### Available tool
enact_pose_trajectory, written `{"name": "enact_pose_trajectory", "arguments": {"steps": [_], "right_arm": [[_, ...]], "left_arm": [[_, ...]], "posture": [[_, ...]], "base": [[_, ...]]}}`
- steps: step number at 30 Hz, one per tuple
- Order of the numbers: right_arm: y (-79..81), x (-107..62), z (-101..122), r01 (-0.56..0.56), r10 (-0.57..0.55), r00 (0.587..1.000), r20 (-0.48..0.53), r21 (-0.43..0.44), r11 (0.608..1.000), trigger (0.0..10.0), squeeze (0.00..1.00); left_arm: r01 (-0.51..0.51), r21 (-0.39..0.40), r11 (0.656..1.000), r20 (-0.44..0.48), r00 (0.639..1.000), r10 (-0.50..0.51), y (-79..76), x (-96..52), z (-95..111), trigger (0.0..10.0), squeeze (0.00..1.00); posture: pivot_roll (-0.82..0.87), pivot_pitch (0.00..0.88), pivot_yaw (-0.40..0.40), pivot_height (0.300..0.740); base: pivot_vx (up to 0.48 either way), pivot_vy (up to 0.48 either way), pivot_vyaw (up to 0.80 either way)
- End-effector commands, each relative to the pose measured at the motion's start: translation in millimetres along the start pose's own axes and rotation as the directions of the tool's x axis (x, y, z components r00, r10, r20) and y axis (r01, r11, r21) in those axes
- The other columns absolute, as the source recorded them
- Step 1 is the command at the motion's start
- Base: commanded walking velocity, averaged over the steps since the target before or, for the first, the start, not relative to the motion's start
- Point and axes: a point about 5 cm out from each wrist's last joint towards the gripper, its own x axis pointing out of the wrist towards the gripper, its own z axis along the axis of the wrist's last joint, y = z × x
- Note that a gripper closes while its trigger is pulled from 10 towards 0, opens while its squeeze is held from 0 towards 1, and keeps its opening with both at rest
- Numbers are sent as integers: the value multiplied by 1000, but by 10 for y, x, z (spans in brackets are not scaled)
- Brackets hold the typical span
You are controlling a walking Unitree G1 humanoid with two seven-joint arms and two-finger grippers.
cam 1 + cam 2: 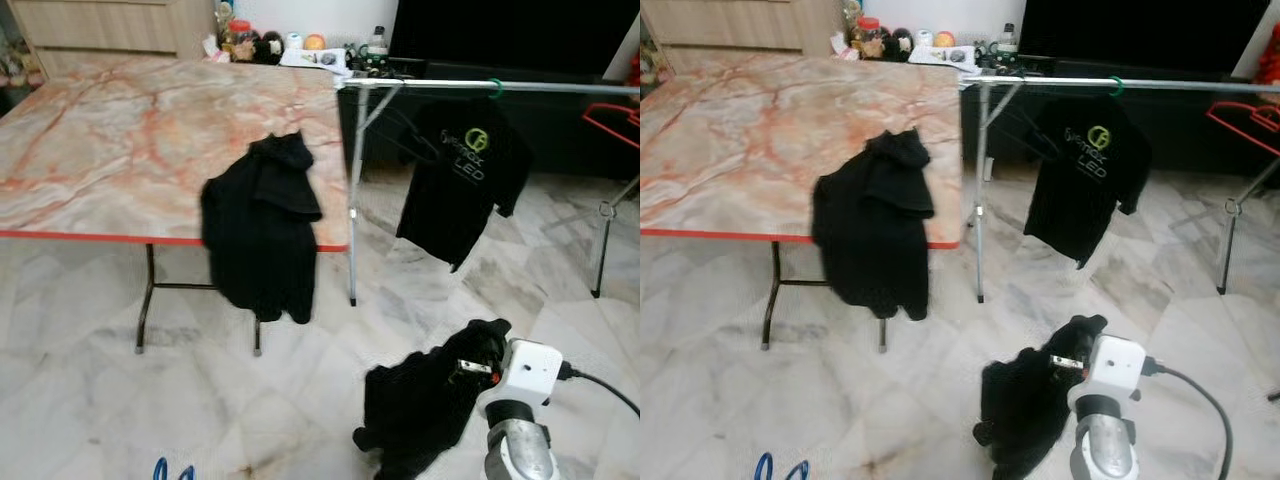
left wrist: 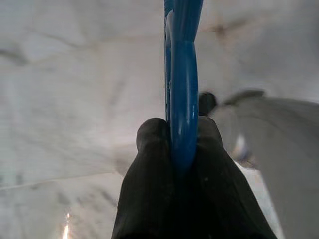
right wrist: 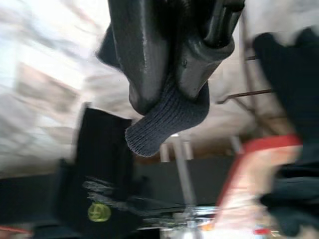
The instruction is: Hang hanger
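A blue hanger [image 2: 183, 74] is clamped between the two black fingers of my left gripper [image 2: 177, 134], low over the marble floor; its blue tips [image 1: 172, 470] poke in at the lower edge of the left eye view. Low on the right, my right gripper [image 1: 478, 352] is shut on a black garment [image 1: 420, 405] that hangs from it in a bunch. In the right wrist view its fingers pinch a fold of dark knit cloth [image 3: 167, 122]. Ahead stands a clothes rack with a silver rail [image 1: 450, 86].
A black T-shirt [image 1: 462, 180] hangs on the rail by a green hook [image 1: 495, 88], and a red hanger [image 1: 612, 120] sits further right. Another black garment [image 1: 262, 230] drapes over the front edge of the marble-topped table [image 1: 120, 140]. Rack legs stand on the floor.
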Motion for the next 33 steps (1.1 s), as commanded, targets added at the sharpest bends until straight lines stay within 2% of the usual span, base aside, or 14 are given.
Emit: {"name": "enact_pose_trajectory", "arguments": {"steps": [1, 17, 24, 28, 33], "right_arm": [[-88, 14, 77, 20, -19, 999, 36, -20, 1000, 10000, 0], [-107, 32, 112, 29, -28, 998, 48, -27, 999, 10000, 0], [-111, 45, 128, 34, -32, 998, 52, -29, 999, 10000, 0], [-116, 50, 147, 40, -39, 997, 62, -26, 999, 10000, 0], [-121, 60, 157, 43, -41, 997, 62, -28, 999, 10000, 0]], "left_arm": [[13, 3, 1000, -30, 999, -13, -48, -15, -99, 10000, 0], [5, 1, 1000, -18, 1000, -5, -22, -17, -87, 10000, 0], [9, 7, 1000, 0, 1000, -9, -61, -6, -45, 10000, 0], [9, -14, 1000, 17, 1000, -9, -63, -7, -34, 10000, 0], [9, -19, 1000, 4, 1000, -9, -63, -9, -52, 10000, 0]], "posture": [[-6, 64, -24, 721], [-4, 57, -26, 721], [-2, 71, -31, 721], [0, 79, -32, 721], [0, 83, -32, 721]], "base": [[0, 435, 0], [0, 398, 0], [0, 0, 0], [0, 0, 0], [0, 0, 0]]}}
